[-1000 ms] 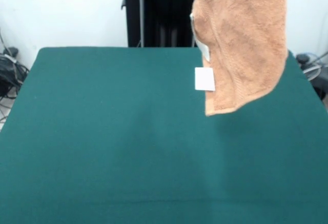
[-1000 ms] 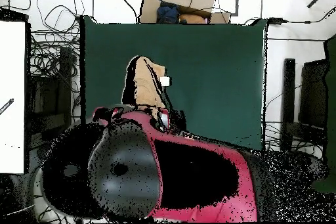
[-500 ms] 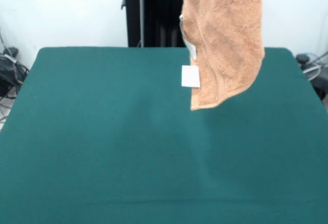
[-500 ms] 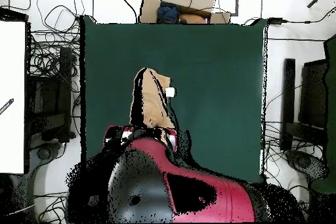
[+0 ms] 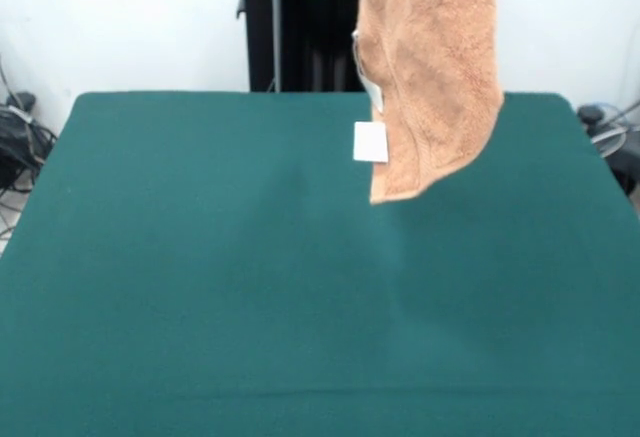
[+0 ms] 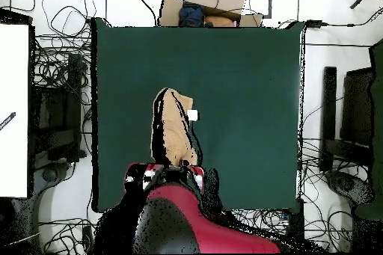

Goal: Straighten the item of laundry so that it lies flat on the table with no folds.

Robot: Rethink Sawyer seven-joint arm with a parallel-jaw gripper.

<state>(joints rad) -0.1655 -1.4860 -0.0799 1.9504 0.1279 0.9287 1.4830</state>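
Observation:
The item of laundry (image 5: 430, 67), a peach-orange terry towel, hangs in the air from above the picture's top edge. Its lowest corner hovers over the far right part of the green table (image 5: 200, 257) without touching it. A white label (image 5: 370, 142) dangles from its left edge. In the overhead view the towel (image 6: 173, 125) shows as a narrow strip with the label (image 6: 192, 115) beside it, over the table (image 6: 247, 80). My gripper (image 6: 173, 168) sits at the towel's lower end under the red arm (image 6: 179, 222), shut on the cloth's top edge.
A black column (image 5: 300, 22) stands behind the table's far edge. A cardboard box (image 6: 213, 1) lies beyond one table end, a white panel (image 6: 13, 110) stands at the left, and cables run around both sides.
The hanging towel has swung left in the front view. In the overhead view the arm has drawn back toward the bottom edge, carrying the towel along.

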